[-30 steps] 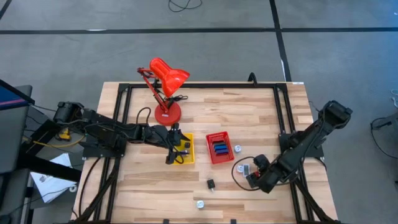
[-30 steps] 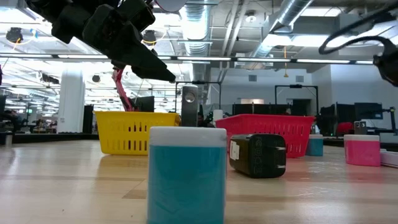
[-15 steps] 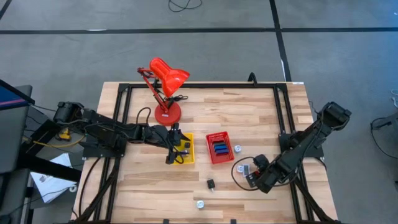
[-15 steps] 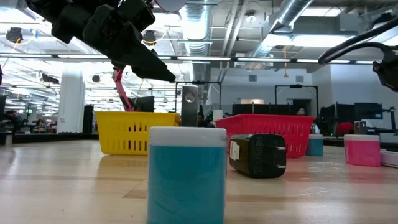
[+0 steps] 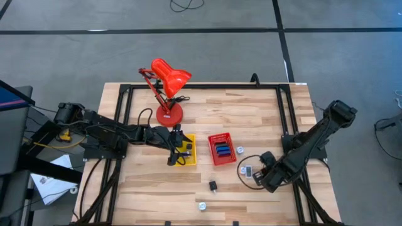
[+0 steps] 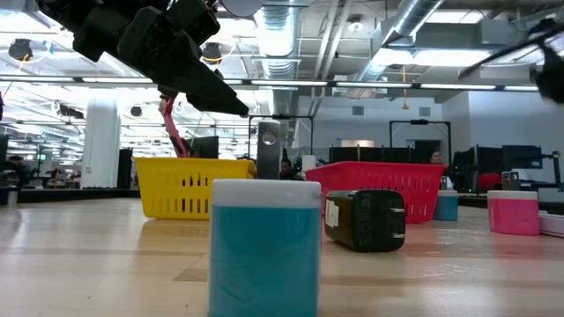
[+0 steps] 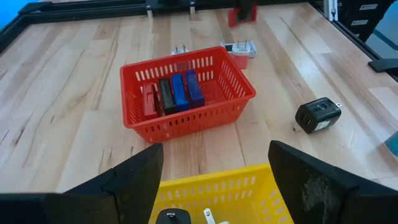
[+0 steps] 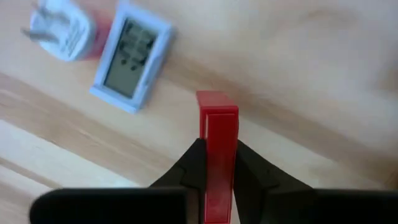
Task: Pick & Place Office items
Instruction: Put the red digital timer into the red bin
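Right wrist view shows the right gripper (image 8: 219, 163) clamped on a flat red rectangular piece (image 8: 217, 134), which stands on edge between the two dark fingers (image 8: 186, 169) above the light wooden table (image 8: 298, 74). Beyond it on the wood lie a small white-framed rectangular item with a grey display face (image 8: 131, 65) and, just beside that, a silvery-white plug adapter with metal prongs (image 8: 59, 31).

From the high view, the right gripper (image 5: 259, 177) sits over the table's near right area, close to the white-framed item (image 5: 247, 170). The left gripper (image 5: 173, 157) hovers over the yellow square plastic basket (image 5: 190, 152), its fingers spread apart with nothing between them. The left wrist view confirms this: the two dark fingers (image 7: 134, 180) stand wide on either side of the yellow basket's rim (image 7: 217, 180), where a black roundish bit (image 7: 173, 216) lies inside.

Next to the yellow basket stands a red square mesh basket (image 7: 230, 102) holding a red piece, a black piece and two blue rectangles (image 7: 186, 92) lined up side by side. A black cube-shaped charger (image 7: 318, 115) rests on the table apart from the baskets, and a teal block with a white top (image 6: 264, 246) stands nearest the low camera. A red desk lamp (image 5: 166, 81) stands at the far side.
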